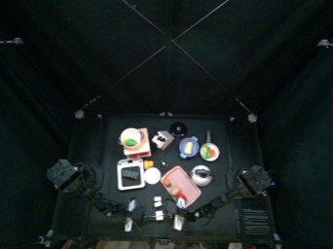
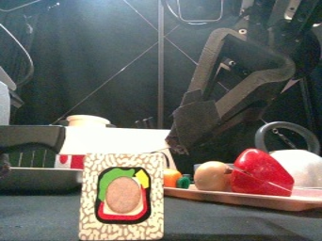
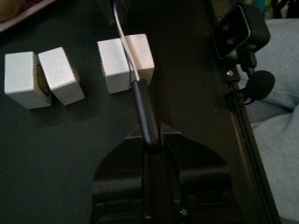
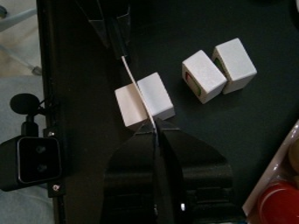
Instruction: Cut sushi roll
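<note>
The right gripper (image 4: 156, 131) stands clamped on a thin knife (image 4: 126, 66) whose blade lies across the white block-shaped sushi roll (image 4: 146, 101), 2 cut pieces (image 4: 218, 68) lying beside it.

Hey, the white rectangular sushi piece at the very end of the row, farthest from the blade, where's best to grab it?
Probably from straight above, closing on the end white sushi piece's two short ends. Those stand free, while one long side sits close against the neighbouring white piece, leaving little room for a jaw.
</note>
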Robot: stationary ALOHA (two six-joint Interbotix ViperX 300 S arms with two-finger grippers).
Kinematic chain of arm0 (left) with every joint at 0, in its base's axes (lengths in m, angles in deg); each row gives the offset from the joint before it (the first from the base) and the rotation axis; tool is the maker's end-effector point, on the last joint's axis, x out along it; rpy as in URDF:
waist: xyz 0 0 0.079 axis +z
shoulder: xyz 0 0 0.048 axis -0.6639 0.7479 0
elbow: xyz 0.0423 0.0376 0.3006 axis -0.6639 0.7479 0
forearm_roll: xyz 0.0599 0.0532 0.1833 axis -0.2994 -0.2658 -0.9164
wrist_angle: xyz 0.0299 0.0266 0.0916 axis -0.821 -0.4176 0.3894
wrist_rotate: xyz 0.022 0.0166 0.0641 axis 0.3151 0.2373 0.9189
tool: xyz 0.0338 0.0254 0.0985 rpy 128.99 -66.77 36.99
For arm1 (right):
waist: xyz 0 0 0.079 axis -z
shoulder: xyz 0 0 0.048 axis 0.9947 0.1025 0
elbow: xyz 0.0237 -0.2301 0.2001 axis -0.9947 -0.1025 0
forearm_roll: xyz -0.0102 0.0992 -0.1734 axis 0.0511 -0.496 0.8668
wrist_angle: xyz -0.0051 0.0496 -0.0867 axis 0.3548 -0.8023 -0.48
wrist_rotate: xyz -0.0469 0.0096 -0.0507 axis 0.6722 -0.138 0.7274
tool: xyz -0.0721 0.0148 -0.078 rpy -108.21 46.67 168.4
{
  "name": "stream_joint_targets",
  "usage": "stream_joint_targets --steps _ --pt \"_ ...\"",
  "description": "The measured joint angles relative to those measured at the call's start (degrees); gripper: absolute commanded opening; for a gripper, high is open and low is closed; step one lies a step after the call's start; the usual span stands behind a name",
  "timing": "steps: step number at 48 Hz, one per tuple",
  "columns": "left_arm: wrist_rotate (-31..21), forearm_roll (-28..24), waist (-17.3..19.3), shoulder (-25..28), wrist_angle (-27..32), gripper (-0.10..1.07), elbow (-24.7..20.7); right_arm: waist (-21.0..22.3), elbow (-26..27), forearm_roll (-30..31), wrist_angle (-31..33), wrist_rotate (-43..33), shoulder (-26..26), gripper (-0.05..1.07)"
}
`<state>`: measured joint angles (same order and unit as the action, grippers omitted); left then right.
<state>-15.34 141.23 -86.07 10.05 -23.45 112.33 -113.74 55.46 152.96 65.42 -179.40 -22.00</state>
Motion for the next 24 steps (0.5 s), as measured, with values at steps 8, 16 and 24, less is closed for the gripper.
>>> stream_joint_targets --steps 8,16,24 --pt "0.0 0.0 0.0 0.2 0.1 0.36 0.0 0.0 0.1 -0.3 0.1 0.0 0.3 0.21" --pt "0.0 0.0 0.0 0.2 0.0 0.36 0.0 0.1 0.2 -0.4 0.0 0.1 0.4 0.21" --pt "0.0 0.0 0.0 -0.2 0.0 0.36 0.0 0.0 0.2 -0.2 0.0 0.0 0.4 0.21"
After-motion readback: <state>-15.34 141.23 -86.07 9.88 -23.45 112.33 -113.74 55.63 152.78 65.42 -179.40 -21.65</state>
